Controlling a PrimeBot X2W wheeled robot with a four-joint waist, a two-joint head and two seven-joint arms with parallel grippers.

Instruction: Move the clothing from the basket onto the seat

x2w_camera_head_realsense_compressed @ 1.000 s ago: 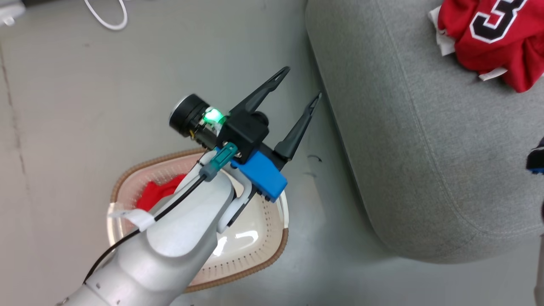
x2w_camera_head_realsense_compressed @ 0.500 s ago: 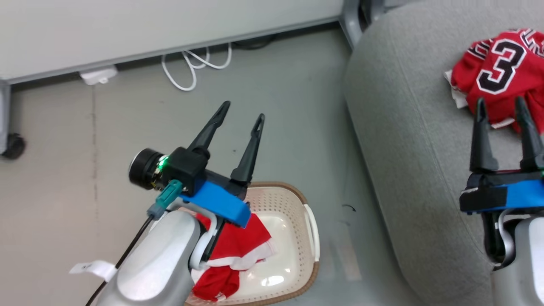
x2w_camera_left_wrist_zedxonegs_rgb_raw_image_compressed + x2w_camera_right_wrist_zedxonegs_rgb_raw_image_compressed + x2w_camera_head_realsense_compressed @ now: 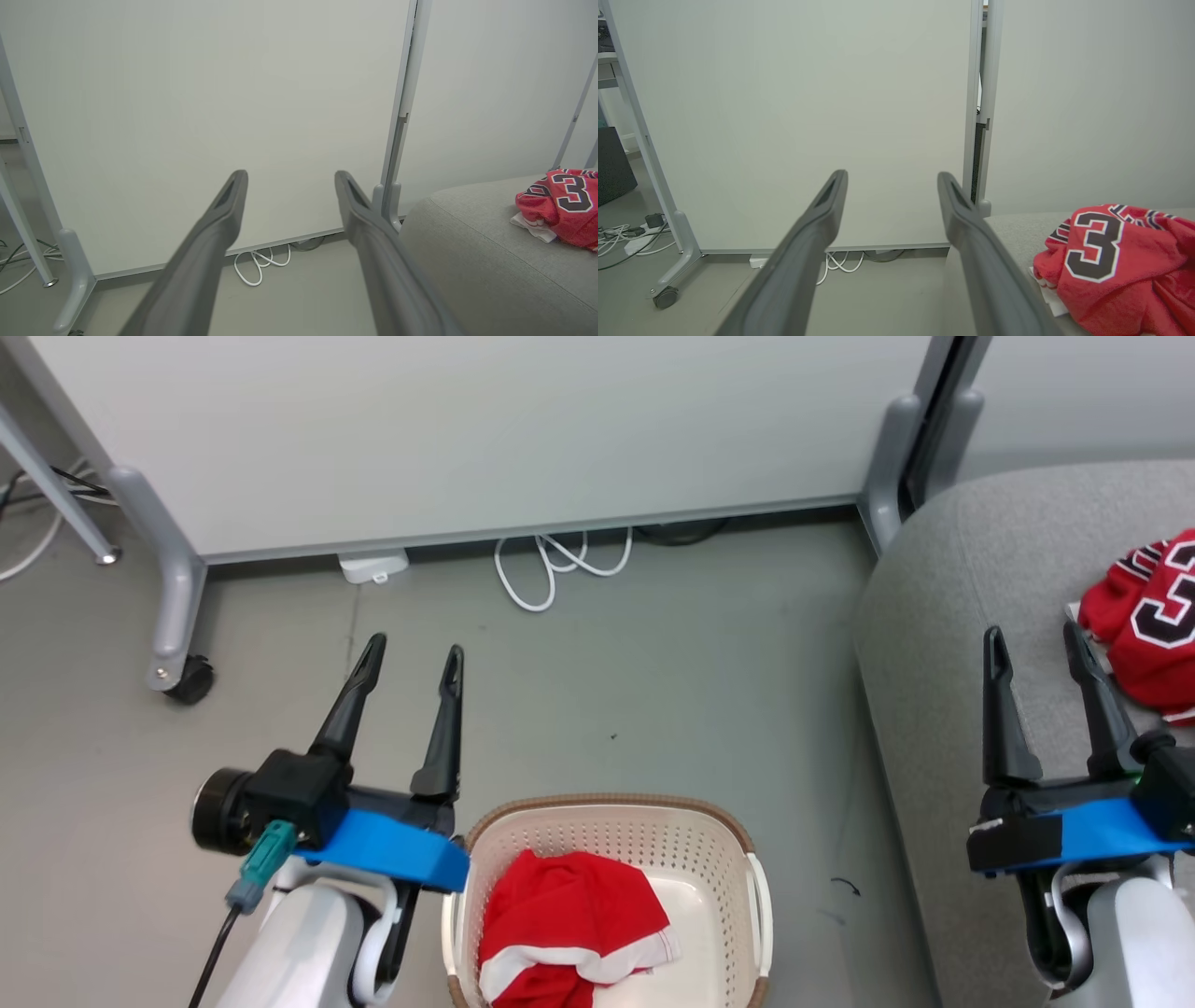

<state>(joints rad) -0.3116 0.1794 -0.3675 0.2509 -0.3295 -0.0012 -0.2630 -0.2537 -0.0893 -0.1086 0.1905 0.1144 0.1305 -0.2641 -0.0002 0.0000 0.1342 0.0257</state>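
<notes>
A cream perforated basket (image 3: 719, 831) with a brown rim stands on the floor at the bottom centre of the head view. In it lies a red garment with white trim (image 3: 569, 919). On the grey seat (image 3: 934, 644) at the right lies a red jersey with a black 3 (image 3: 1144, 621), (image 3: 563, 205), (image 3: 1115, 261). My left gripper (image 3: 413, 658) is open and empty, above the floor just left of the basket. My right gripper (image 3: 1032, 642) is open and empty over the seat, its tips just left of the jersey.
A white partition panel (image 3: 467, 429) on grey wheeled legs (image 3: 173, 607) stands behind the floor space. A white cable (image 3: 560, 565) and a power adapter (image 3: 372, 567) lie at its foot. More cables (image 3: 626, 231) lie at the far left.
The head camera has tilted up and swung, so the panel and both grippers are now in view. The left arm has drawn back from over the basket to its left side, uncovering the red garment.
</notes>
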